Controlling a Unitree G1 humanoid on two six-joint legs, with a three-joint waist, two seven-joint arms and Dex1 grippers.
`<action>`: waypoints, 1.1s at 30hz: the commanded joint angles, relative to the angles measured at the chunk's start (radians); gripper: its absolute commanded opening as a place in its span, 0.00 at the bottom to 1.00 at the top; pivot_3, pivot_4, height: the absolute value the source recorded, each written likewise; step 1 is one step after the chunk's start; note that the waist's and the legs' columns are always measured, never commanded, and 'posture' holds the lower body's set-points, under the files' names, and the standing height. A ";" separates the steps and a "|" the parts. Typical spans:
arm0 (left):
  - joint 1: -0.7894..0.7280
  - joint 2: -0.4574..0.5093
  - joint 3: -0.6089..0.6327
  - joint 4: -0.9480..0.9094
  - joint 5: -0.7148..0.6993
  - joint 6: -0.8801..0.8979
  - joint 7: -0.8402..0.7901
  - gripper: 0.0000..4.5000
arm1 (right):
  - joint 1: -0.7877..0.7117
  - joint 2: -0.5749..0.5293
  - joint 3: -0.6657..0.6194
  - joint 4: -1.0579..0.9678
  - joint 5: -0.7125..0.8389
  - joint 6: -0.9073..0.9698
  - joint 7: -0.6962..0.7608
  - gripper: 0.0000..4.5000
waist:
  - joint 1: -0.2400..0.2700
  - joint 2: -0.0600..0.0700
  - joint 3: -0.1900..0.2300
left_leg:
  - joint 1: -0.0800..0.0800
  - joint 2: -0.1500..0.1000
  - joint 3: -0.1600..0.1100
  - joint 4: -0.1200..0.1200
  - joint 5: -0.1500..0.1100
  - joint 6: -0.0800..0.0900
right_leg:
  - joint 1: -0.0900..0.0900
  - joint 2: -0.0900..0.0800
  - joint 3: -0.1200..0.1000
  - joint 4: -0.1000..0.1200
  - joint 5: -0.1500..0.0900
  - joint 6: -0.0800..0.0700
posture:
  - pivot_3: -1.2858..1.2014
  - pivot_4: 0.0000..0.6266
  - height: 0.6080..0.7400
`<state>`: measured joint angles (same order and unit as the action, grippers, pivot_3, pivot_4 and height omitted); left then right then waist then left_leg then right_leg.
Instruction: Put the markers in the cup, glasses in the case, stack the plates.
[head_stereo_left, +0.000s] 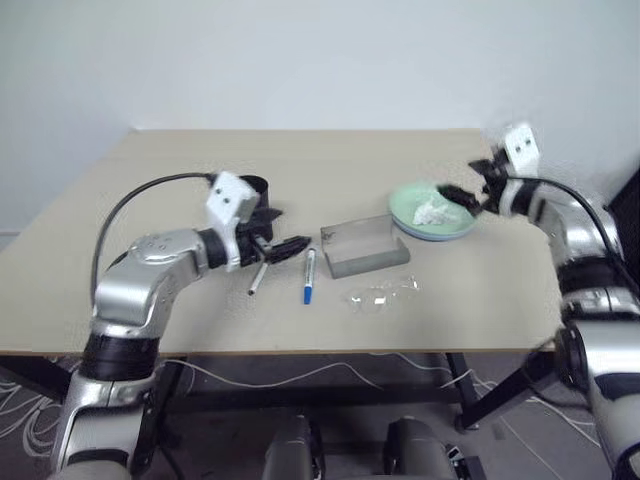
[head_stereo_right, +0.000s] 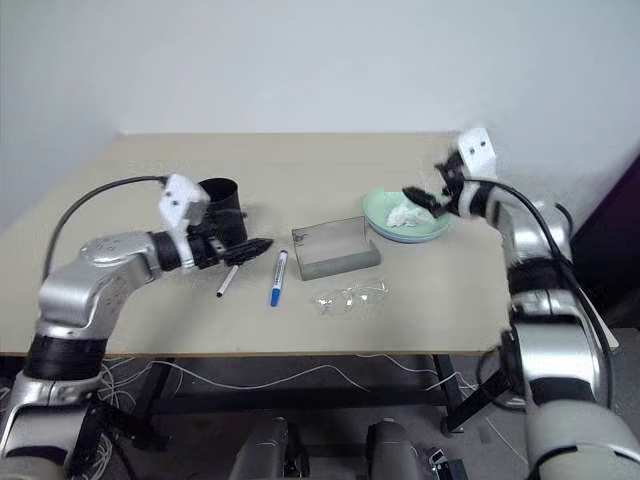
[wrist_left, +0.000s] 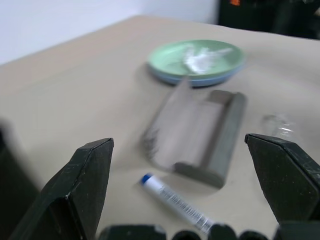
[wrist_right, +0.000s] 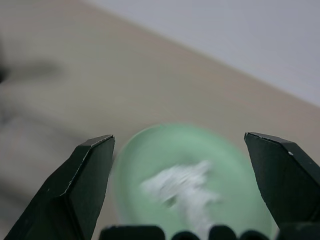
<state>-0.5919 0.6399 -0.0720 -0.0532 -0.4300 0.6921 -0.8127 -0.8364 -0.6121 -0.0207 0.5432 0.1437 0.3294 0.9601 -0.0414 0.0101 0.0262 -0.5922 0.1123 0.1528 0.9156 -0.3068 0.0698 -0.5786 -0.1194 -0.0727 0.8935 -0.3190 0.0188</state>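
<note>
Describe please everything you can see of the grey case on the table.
The case is a grey oblong box with a matte, fabric-like surface. It lies open near the middle of the table, its lid raised along the far long side, and nothing is seen inside it. The blue-capped marker lies apart on its left, the stacked plates behind on its right, the clear glasses just in front. Nothing touches it.
</note>
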 joint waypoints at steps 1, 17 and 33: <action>-0.101 -0.020 -0.103 0.046 0.064 -0.049 -0.080 1.00 | 0.061 -0.092 -0.029 -0.266 0.100 0.114 0.120 1.00 | -0.001 0.001 0.000 | 0.000 0.000 0.000 0.000 0.000 0.000 | 0.001 0.000 0.000 0.000 0.000 0.000 | 0.52 0.00 0.24; -0.472 -0.244 -0.478 0.427 0.367 -0.046 -0.251 1.00 | 0.307 -0.243 -0.099 -0.652 0.227 0.336 0.106 1.00 | 0.000 0.000 0.001 | 0.005 0.000 -0.006 0.000 -0.005 0.009 | 0.005 -0.002 -0.001 -0.005 0.000 0.000 | 0.52 0.00 0.24; -0.537 -0.424 -0.529 0.571 0.481 -0.098 -0.331 1.00 | 0.499 -0.310 -0.197 -0.838 0.316 0.401 0.046 1.00 | 0.021 -0.001 0.002 | 0.005 0.000 -0.013 0.006 -0.013 0.013 | 0.010 -0.002 -0.001 -0.007 -0.001 0.002 | 0.52 0.00 0.24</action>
<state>-1.0906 0.2247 -0.6050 0.5211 0.0338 0.6132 -1.1375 -0.3325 -0.9032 -0.1741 -0.2584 0.4388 0.7272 1.0210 -0.0200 0.0090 0.0281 -0.5871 0.1123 0.1401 0.9215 -0.3195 0.0825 -0.5689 -0.1216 -0.0741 0.8862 -0.3201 0.0209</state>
